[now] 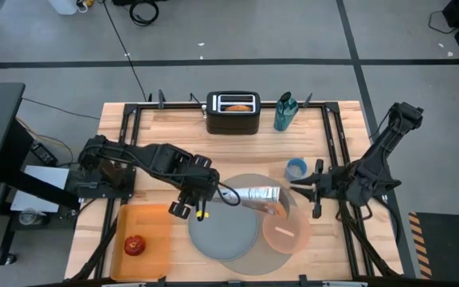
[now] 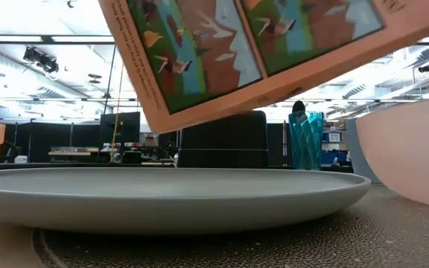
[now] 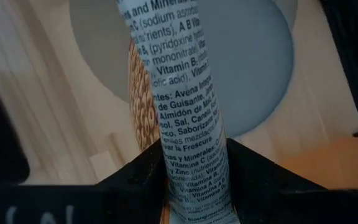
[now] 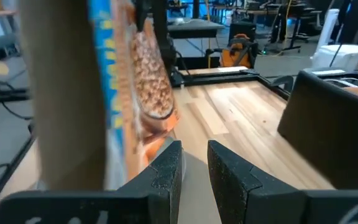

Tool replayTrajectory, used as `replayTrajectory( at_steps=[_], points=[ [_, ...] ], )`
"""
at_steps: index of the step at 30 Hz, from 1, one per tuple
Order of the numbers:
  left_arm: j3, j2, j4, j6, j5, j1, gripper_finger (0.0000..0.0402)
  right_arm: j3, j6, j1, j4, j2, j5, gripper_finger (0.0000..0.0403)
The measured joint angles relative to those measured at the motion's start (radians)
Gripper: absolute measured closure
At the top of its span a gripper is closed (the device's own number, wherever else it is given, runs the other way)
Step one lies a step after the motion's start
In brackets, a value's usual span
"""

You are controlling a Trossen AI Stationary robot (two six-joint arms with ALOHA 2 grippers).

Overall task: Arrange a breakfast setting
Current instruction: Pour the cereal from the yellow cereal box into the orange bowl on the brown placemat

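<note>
Robotics lab, open-plan. Wooden bench [image 1: 237, 151] stood on grey concrete floor [image 1: 293, 32] marked with dark tape lines. Background held rows of desks [image 2: 73, 154], monitors [image 2: 121, 126], ceiling strip lights [image 2: 51, 45], cables [image 1: 126, 48] trailing across floor.

- a grey-blue plate [image 2: 170, 195] fills the foreground, sitting low and wide on the grey mat [image 2: 274, 249].
- a cereal box [image 2: 252, 45] hangs tilted above it, not touching.
- the pink bowl [image 2: 412, 152] curves in just beside the plate.
- behind them stand a black toaster [image 2: 222, 141] and a teal cup [image 2: 305, 140].
</note>
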Motion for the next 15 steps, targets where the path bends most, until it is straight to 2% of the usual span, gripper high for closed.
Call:
replayTrajectory(
  at_steps=[7, 15],
  points=[
    [-0.075, 0.0, 0.005, -0.017, -0.004, 0.013, 0.025, 0.0, -0.239, 0.009, 0.308, 0.134, -0.001, 0.0318],
    [-0.083, 0.0, 0.032, 0.004, -0.01, 0.016, 0.025, 0.0, -0.34, 0.006, 0.413, 0.17, -0.03, 0.0303]
  ],
)
